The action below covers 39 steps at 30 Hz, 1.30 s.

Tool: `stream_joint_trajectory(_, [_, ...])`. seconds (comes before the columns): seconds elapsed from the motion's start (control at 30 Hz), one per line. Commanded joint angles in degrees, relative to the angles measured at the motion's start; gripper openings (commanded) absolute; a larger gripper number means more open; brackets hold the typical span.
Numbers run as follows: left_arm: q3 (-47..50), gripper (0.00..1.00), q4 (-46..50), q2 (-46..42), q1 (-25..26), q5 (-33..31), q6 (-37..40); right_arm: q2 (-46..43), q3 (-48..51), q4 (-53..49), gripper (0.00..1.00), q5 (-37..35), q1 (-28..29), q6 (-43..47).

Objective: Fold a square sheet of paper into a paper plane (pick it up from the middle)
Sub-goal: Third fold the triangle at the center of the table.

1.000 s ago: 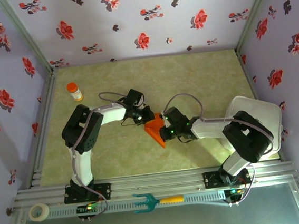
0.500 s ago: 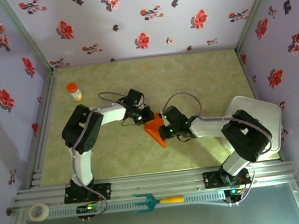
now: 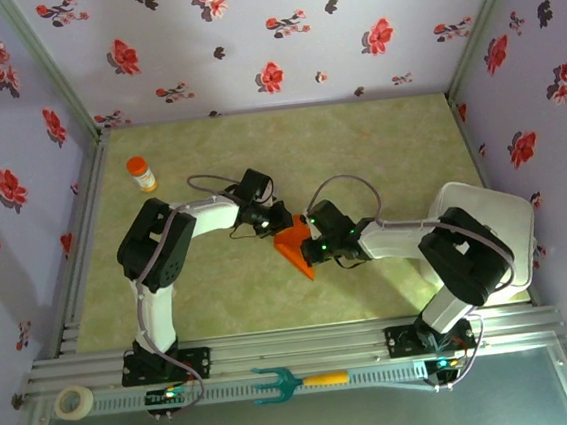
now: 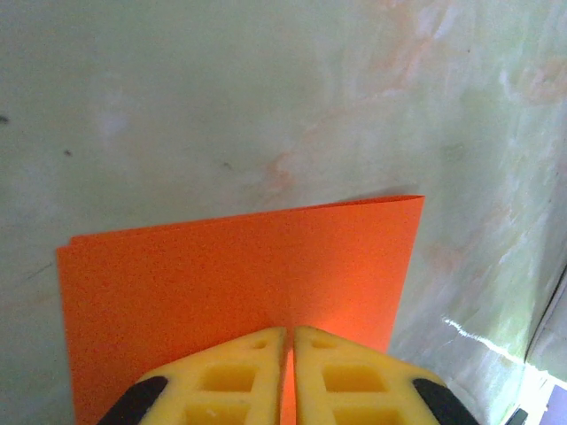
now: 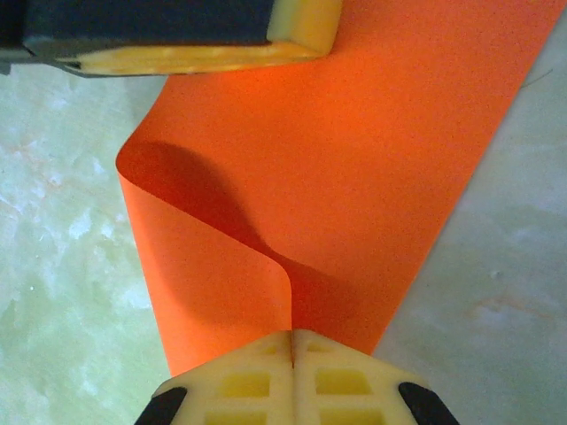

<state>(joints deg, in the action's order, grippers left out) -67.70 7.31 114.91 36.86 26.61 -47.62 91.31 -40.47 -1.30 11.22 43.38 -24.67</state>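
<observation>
Examining the square sheet of paper, we find it near the middle of the table, a little toward 6 o'clock. It is doubled over in a soft loop, not a pressed crease. In the right wrist view the upper layer bellies up and curls down toward 6 o'clock, and the bend is round and unset. We cannot tell whether the sheet rests on the surface or hangs just above it.

The left gripper is clamped on the sheet, its fingers all but together with orange paper between them. From overhead it stands at the sheet's 11 o'clock. The right gripper is pinched tight on the sheet at its 3 o'clock, catching the curled layer.

We judge three risks:
- **Tearing:** with both ends gripped, any pull apart loads thin paper directly and may rip it at a pinch point.
- **Skewed crease:** if the arms close in unevenly, the loop collapses off-line and sets a crooked crease that spoils the plane's symmetry.
- **Lost alignment:** if either grip lets go before the bend is flattened, the loop springs open and the alignment goes.

The orange-capped bottle stands at the table's 10 o'clock, well apart, and poses no hazard.
</observation>
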Motion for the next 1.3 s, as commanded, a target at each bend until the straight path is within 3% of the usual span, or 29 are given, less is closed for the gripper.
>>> stream_joint_trajectory(0.0, [1.2, 0.13, 3.0, 0.1, 0.2, -0.9, 0.6, 0.5, -1.4, -2.0, 0.0, 2.2, -0.4, -0.1])
stream_joint_trajectory(1.27, [1.5, 0.13, 2.4, 0.3, 0.2, -0.9, 0.3, -0.6, -1.4, -2.1, 0.0, -1.4, -0.4, 0.0])
